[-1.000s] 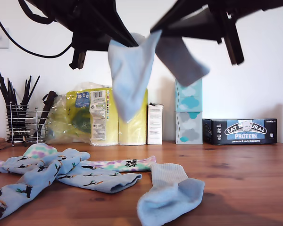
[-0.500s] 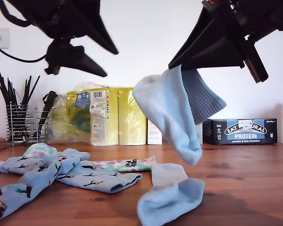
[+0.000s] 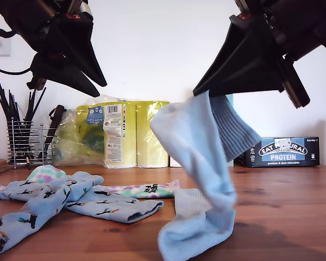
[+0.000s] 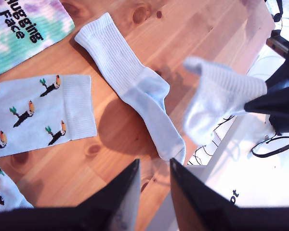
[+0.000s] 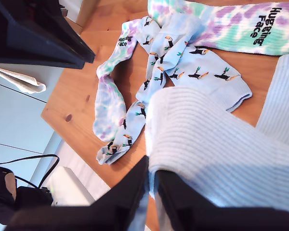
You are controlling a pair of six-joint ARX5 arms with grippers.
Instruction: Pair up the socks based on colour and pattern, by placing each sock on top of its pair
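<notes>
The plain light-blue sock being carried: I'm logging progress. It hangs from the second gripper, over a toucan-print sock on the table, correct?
Not quite. My second gripper does hold the hanging light-blue sock, but the exterior view shows it over the other plain light-blue sock, not a toucan-print sock.

Looks like a home: wooden table [image 3: 282, 201], kitchen-roll pack [image 3: 119, 133], utensil caddy [image 3: 24, 141] (wire), snack box [image 3: 277, 151].

Wooden table [image 3: 282, 201]: plain light-blue sock [image 3: 193, 225] near front edge; toucan-print socks [image 3: 54, 204] over tie-dye socks [image 3: 146, 190]; utensil rack [image 3: 24, 142], paper rolls [image 3: 119, 133], protein box [image 3: 280, 151] along back edge.
</notes>
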